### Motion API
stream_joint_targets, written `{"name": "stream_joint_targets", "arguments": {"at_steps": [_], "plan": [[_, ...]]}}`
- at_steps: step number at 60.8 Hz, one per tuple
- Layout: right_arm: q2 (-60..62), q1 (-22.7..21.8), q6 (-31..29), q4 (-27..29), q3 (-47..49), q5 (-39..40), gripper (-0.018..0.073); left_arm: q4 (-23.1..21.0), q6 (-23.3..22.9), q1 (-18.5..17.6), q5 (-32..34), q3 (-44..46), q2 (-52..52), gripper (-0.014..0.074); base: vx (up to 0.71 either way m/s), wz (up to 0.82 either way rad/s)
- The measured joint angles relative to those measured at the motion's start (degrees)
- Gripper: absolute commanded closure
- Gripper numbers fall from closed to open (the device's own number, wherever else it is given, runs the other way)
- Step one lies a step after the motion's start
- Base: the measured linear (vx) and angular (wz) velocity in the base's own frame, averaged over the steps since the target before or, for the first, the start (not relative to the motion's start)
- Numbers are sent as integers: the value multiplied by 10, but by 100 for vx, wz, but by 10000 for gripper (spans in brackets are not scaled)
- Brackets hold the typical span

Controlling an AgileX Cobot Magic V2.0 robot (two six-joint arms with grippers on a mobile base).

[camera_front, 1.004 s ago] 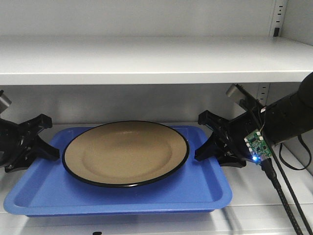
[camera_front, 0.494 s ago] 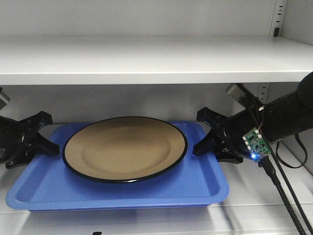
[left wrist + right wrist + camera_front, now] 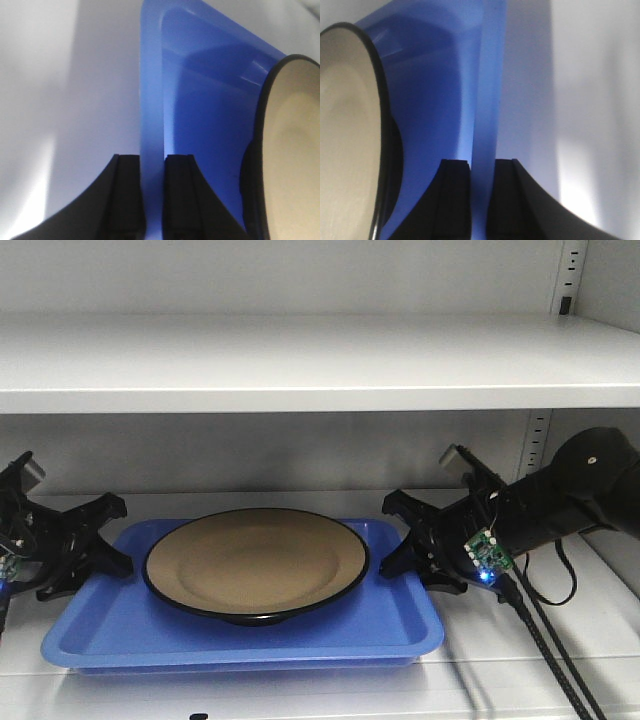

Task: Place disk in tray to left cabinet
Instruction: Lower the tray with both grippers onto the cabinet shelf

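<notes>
Grey left cabinet (image 3: 300,360), grippers (image 3: 152,192) apparently pinching tray (image 3: 240,640)

surface: light grey tabletop (image 3: 560,660) of my left cabinet (image 3: 300,360), under a second shelf above | held above it: blue tray (image 3: 240,635), centred and slightly left, long side facing near | bare grey shows to the right of the tray and along the near edge
</notes>
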State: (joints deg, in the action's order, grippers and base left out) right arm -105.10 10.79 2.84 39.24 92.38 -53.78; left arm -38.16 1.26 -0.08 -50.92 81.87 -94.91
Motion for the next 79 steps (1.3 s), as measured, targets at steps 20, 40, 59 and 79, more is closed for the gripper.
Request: {"name": "stream_joint_targets", "arguments": {"at_steps": [20,40,59,79], "plan": [[-36,1,-28,-12,1,6,457,-4,32,-1,4,0,-31,423,0,0],[-41,5,-89,-34,3,16,219,-12,86,-4,12,0,-39,158,0,0],[-34,-3,-99,-53,6,26,117,-18,95,-6,35,0,-38,115,0,0],[-10,-44,-100,-61,6,25,118,-9,95,-3,39,1,-22,115,0,0]]}}
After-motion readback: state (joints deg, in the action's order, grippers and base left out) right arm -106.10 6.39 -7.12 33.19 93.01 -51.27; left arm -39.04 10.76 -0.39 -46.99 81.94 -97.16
